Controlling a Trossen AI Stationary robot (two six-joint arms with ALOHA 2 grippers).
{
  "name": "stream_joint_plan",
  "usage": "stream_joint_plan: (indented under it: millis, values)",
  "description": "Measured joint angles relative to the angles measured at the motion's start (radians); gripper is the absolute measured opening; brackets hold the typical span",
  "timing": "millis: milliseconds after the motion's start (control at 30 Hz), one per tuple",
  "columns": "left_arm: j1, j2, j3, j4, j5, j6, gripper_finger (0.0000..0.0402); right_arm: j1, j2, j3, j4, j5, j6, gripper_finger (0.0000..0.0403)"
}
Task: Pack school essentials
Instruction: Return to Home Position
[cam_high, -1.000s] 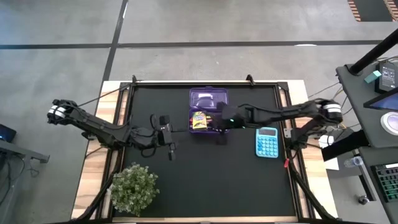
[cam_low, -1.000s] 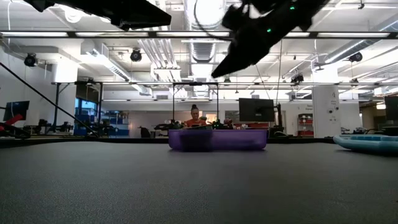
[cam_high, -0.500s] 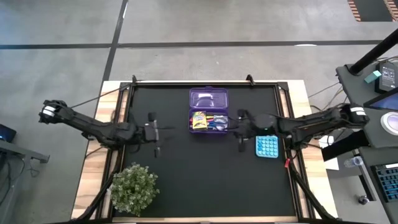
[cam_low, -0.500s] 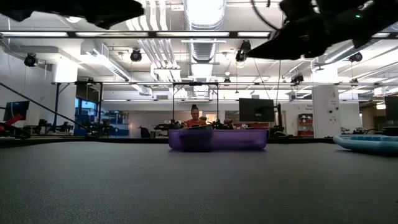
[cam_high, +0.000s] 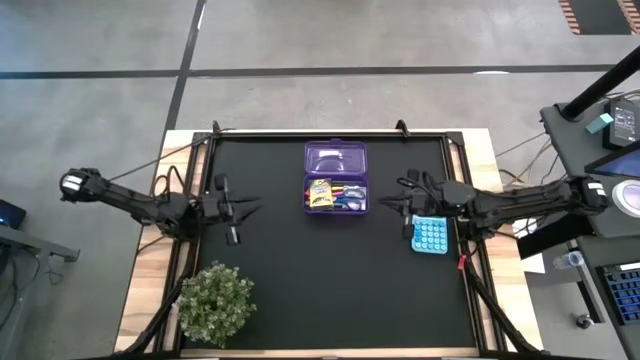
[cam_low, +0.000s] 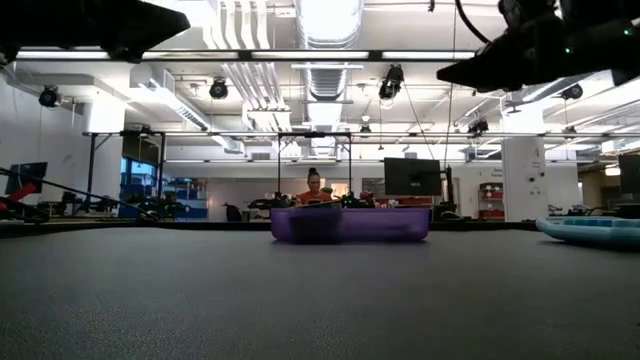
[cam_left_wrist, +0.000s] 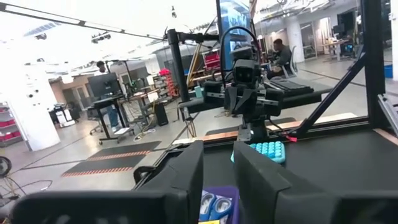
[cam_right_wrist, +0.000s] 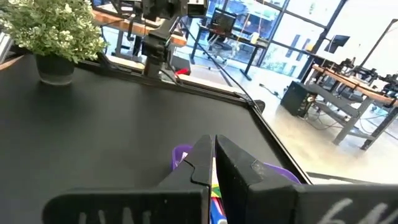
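On the black table (cam_high: 330, 290) the open purple box (cam_low: 350, 224) is seen near the back edge, with the crayon box (cam_high: 319, 193) inside. The left gripper (cam_left_wrist: 217, 149) is held toward the left edge, jaws slightly apart. The right gripper (cam_right_wrist: 214, 140) is held by the blue calculator (cam_high: 431, 236), jaws together.

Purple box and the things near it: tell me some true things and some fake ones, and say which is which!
1. The purple box has its lid open. True.
2. The crayon box lies inside it. True.
3. The plant sits in the box. False: it stands on the table, well apart.
4. The right gripper holds the calculator. False: it is shut on nothing; the calculator lies on the table.
5. The left gripper is open and empty. True.
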Motion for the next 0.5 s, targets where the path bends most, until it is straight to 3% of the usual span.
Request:
stream_joint_plan:
  millis: [500]
  values:
    - [0.0, -0.249, -0.159, 0.0, -0.024, 0.053, 0.0016, 0.0, -0.173, -0.15, 0.098, 0.002, 0.018, 0.0009]
